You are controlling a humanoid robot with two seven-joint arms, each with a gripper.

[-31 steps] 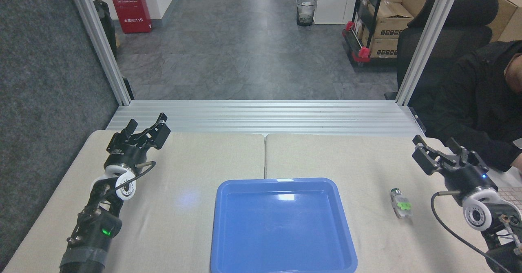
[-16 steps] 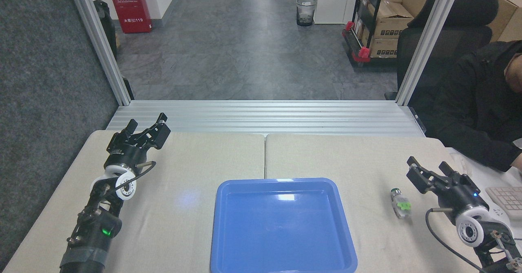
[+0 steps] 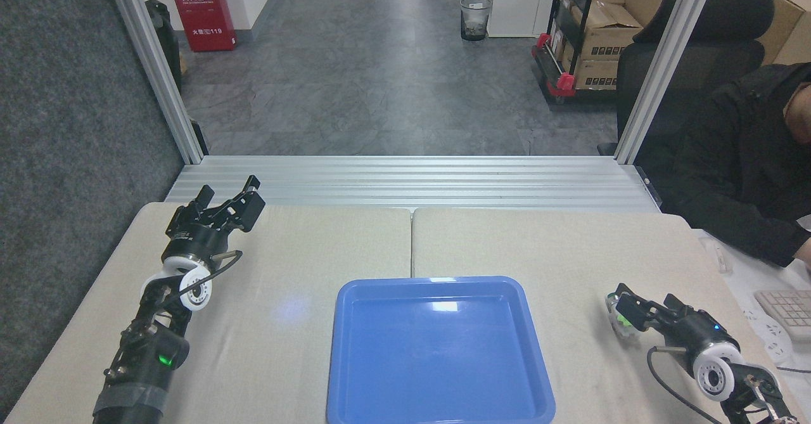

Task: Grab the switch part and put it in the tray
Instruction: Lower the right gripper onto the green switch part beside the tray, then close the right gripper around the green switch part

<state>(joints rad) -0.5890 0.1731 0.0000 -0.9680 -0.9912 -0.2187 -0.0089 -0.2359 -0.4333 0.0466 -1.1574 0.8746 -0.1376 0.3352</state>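
Beige table (image 3: 304,253), right pincer (image 3: 640,313) spread apart, nearing switch part (image 3: 618,319), beside tray (image 3: 437,348)

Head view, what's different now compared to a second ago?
The right gripper has dropped down and swung left across the table, reaching for the switch part with fingers apart; it isn't gripped yet. The part lies where it was. The left gripper and blue tray haven't moved.

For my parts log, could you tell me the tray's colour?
Glossy blue tray, head view.
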